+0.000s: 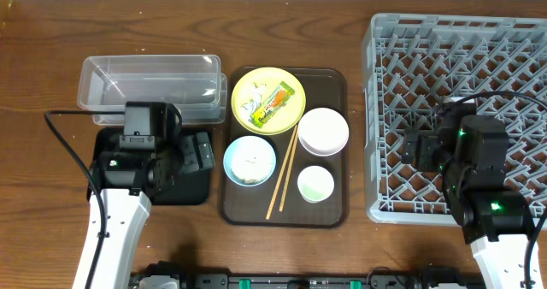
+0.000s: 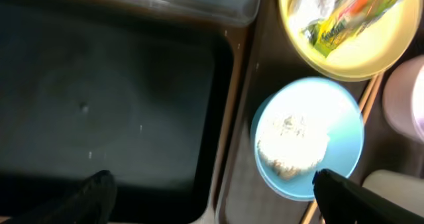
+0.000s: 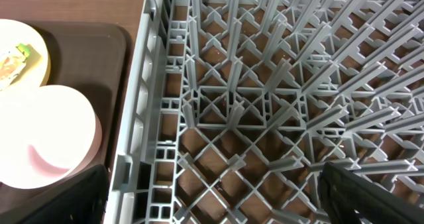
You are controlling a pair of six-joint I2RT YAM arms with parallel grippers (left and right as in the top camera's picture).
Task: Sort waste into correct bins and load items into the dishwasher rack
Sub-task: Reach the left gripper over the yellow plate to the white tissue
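Note:
On the yellow plate [image 1: 256,84] lie the green-yellow wrapper [image 1: 277,103] and the white tissue [image 1: 249,106]. The light blue bowl [image 1: 265,156] holds rice scraps [image 2: 291,141]. The pink bowl [image 1: 323,131], the cup [image 1: 315,184] and the chopsticks [image 1: 282,173] lie on the brown tray. My left gripper [image 2: 212,197] is open and empty over the black tray's [image 2: 112,98] right edge, beside the blue bowl. The clear tub [image 1: 149,88] stands behind it. My right gripper [image 3: 218,191] is open and empty over the left edge of the grey rack [image 1: 453,50].
The brown serving tray [image 1: 329,212] sits between the bins and the rack. The rack's upright pegs [image 3: 265,85] rise under my right gripper. A black cable [image 1: 64,144] runs by the left arm. The wooden table [image 1: 34,32] shows at the far left.

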